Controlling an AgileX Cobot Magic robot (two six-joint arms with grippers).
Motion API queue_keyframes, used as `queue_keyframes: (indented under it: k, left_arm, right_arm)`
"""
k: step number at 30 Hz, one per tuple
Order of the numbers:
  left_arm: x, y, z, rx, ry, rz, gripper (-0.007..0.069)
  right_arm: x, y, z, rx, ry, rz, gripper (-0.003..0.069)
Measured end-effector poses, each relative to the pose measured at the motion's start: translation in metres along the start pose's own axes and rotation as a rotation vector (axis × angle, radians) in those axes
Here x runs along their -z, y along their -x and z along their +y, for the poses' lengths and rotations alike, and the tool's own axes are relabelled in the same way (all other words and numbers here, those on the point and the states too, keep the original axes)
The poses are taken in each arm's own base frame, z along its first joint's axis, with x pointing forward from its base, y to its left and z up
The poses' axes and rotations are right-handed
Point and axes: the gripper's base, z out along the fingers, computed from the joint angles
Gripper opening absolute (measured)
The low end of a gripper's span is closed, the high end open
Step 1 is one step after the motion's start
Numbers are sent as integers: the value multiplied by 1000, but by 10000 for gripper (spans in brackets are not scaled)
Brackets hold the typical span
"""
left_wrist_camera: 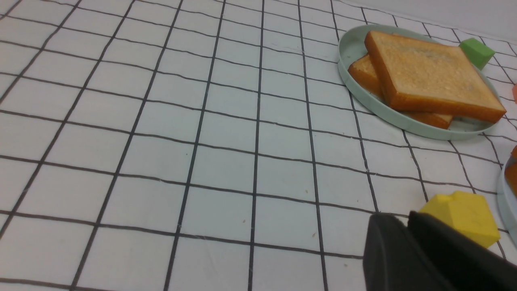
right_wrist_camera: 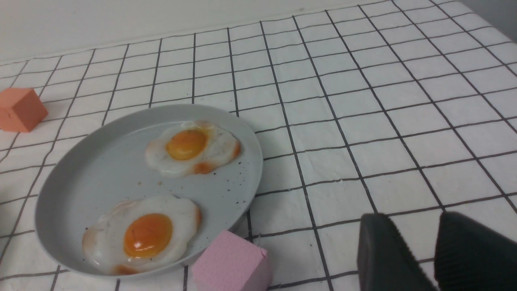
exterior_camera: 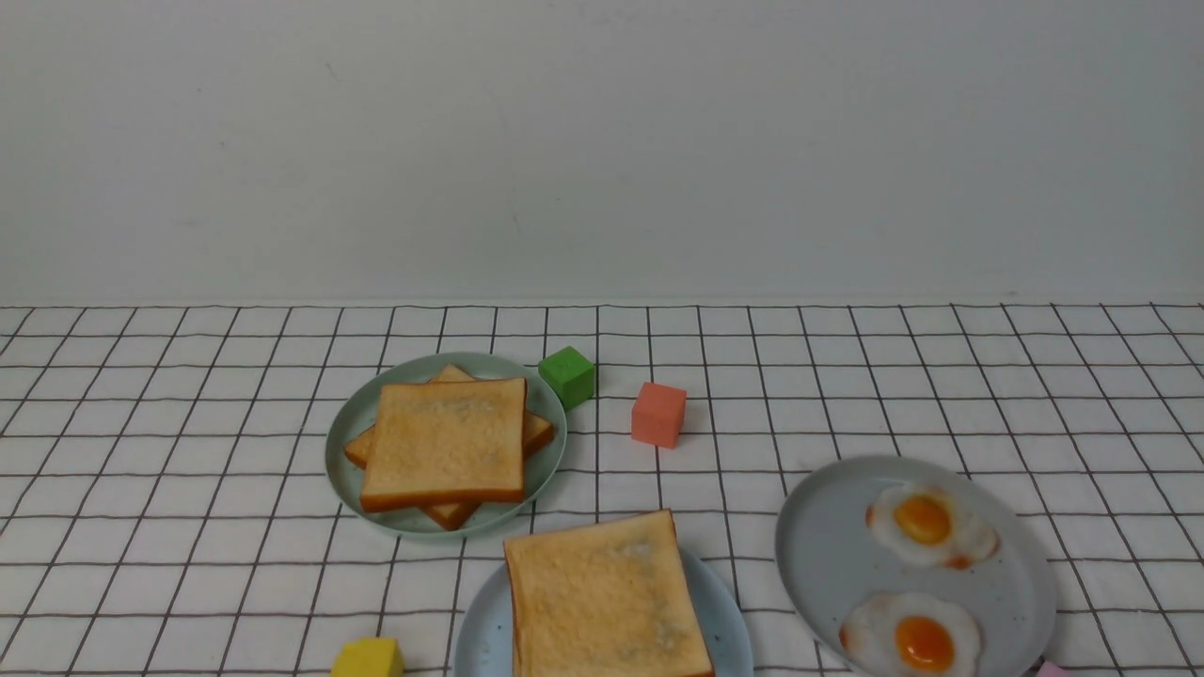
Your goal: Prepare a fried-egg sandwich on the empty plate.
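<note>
Toast (exterior_camera: 607, 602) already on blue plate (exterior_camera: 484, 630). Egg (right_wrist_camera: 139, 234) probably soft, slick: pinch at thin white rim. Right gripper (right_wrist_camera: 436, 250) slightly apart, empty; left gripper (left_wrist_camera: 408, 234) together, empty.

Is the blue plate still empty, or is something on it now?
Not empty: one toast slice lies flat on the blue plate. No egg shows on top; whether anything lies beneath it cannot be told.

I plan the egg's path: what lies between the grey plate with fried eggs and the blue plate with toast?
Front view: only bare checked cloth separates the grey plate from the pale blue plate.
</note>
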Motion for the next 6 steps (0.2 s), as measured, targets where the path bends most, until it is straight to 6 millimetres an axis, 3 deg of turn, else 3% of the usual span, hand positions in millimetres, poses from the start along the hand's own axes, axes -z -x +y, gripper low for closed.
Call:
queue_keyframes:
  k: [6]
  left_arm:
    - [0, 0, 0, 0, 0, 0, 76]
  right_arm:
    - [0, 0, 0, 0, 0, 0, 232]
